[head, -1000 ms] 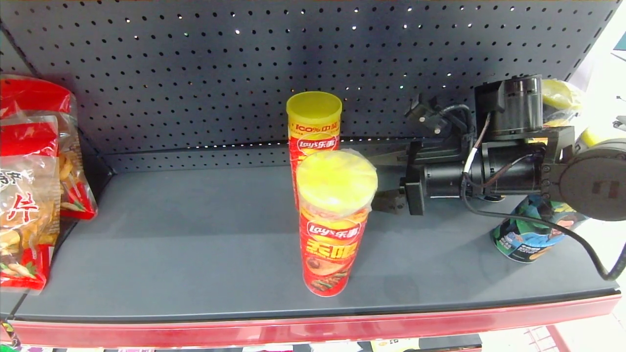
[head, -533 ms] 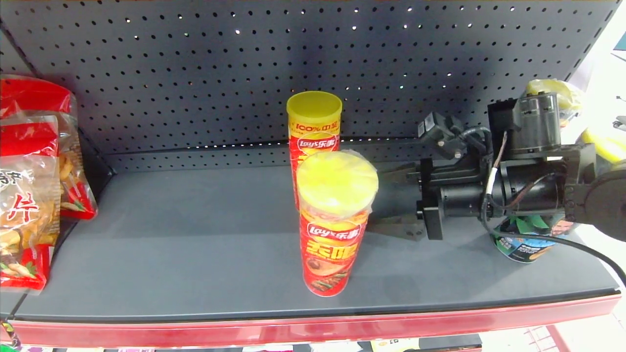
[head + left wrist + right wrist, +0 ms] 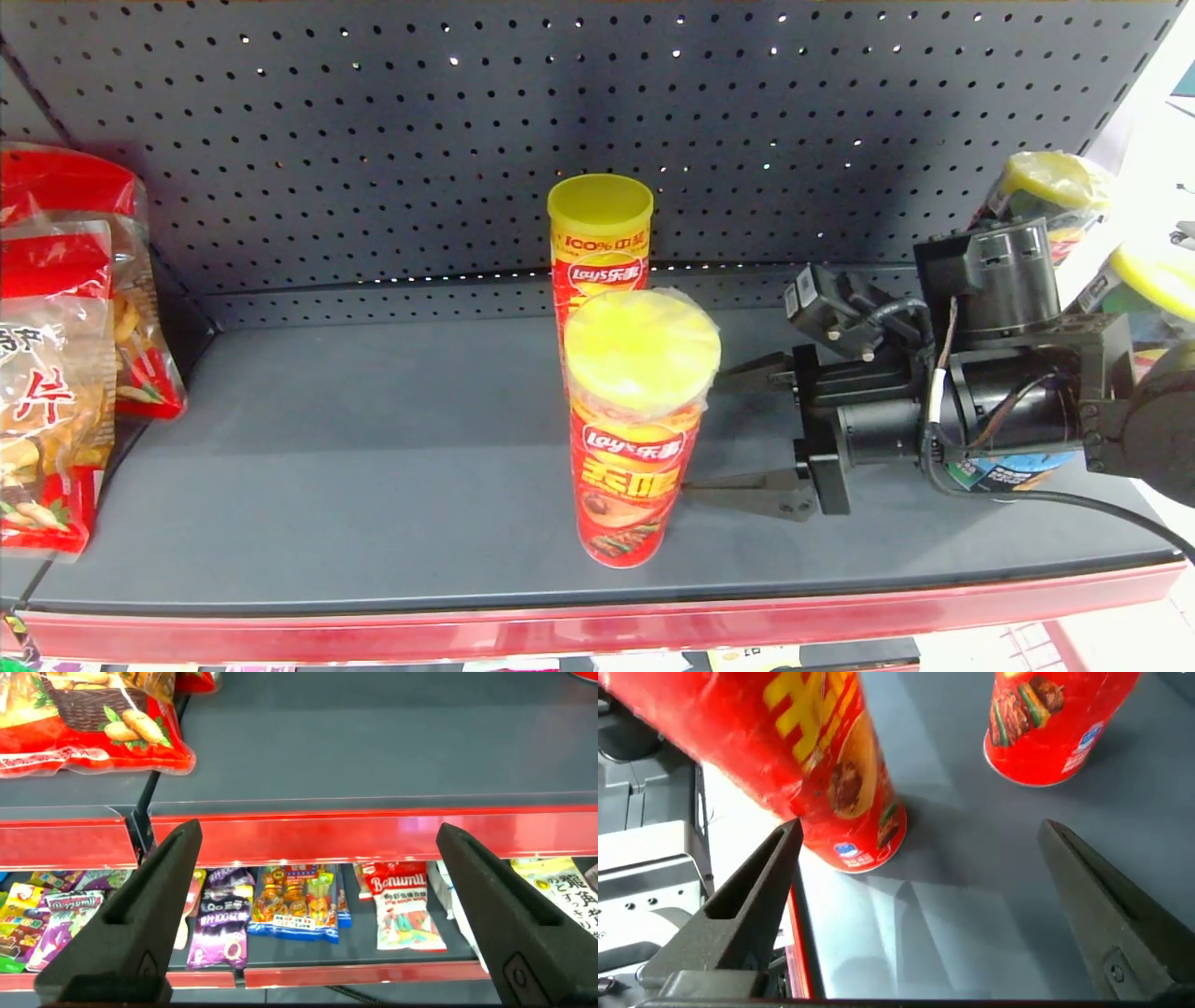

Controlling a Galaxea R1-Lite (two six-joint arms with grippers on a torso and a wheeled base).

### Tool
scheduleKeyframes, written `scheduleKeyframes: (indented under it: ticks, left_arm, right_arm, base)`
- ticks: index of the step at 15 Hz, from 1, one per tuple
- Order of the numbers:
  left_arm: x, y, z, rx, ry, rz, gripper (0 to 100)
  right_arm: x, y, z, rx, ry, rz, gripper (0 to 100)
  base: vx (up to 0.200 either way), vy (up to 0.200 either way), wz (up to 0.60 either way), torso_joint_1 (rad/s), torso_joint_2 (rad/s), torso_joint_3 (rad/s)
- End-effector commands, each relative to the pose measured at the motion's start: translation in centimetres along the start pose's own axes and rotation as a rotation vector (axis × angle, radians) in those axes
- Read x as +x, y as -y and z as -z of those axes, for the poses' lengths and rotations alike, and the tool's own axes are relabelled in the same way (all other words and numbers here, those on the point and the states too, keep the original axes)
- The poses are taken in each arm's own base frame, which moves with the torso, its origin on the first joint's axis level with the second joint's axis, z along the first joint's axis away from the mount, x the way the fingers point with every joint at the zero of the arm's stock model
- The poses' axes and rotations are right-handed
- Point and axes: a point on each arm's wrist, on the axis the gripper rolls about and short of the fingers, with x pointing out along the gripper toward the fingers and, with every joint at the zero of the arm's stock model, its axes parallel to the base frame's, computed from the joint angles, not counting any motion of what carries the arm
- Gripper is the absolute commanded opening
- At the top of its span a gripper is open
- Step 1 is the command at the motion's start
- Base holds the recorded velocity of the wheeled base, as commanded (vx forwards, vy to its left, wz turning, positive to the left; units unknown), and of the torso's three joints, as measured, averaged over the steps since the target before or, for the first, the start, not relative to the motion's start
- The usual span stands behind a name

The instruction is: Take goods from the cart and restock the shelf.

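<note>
Right gripper (image 3: 707,434) jaws released, empty, just right of front chip can (image 3: 635,439) on shelf (image 3: 373,467). Left gripper (image 3: 320,829) jaws released, facing shelf's red edge.

Red snack bags (image 3: 56,327) are stacked at the far left, near a dark perforated back panel (image 3: 373,140). A dark printed tub (image 3: 1008,471) stands at the far right. Lower down, small colourful packets (image 3: 299,905) lie in a row.

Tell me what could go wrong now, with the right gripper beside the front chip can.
1. The open right gripper sits close beside the tall front chip can; a sideways swing could topple it against the rear can or off the shelf.
2. That arm crosses the printed tub; their clearance is unclear, so pulling back low might knock it.
</note>
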Motion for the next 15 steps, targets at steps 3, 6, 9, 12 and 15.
scheduleKeyframes:
  ticks: [3,6,9,12,15]
  left_arm:
    - [0.0,0.0,0.0,0.0,-0.001,0.0,100]
    - [0.0,0.0,0.0,0.0,-0.001,0.0,100]
    - [0.0,0.0,0.0,0.0,-0.001,0.0,100]
    - [0.0,0.0,0.0,0.0,-0.001,0.0,100]
    - [0.0,0.0,0.0,0.0,-0.001,0.0,100]
  right_arm:
    - [0.1,-0.1,0.1,-0.001,-0.004,-0.006,100]
    - [0.2,-0.1,0.1,-0.003,-0.003,-0.007,100]
    - [0.5,-0.3,-0.1,-0.007,-0.001,-0.019,100]
    - [1.1,-0.6,-0.4,-0.016,0.0,-0.036,100]
    - [1.3,-0.8,-0.4,-0.019,-0.001,-0.043,100]
  base:
    - [0.0,0.0,0.0,0.0,0.0,0.0]
    - [0.0,0.0,0.0,0.0,0.0,0.0]
    - [0.0,0.0,0.0,0.0,0.0,0.0]
    - [0.0,0.0,0.0,0.0,0.0,0.0]
    - [0.0,0.0,0.0,0.0,0.0,0.0]
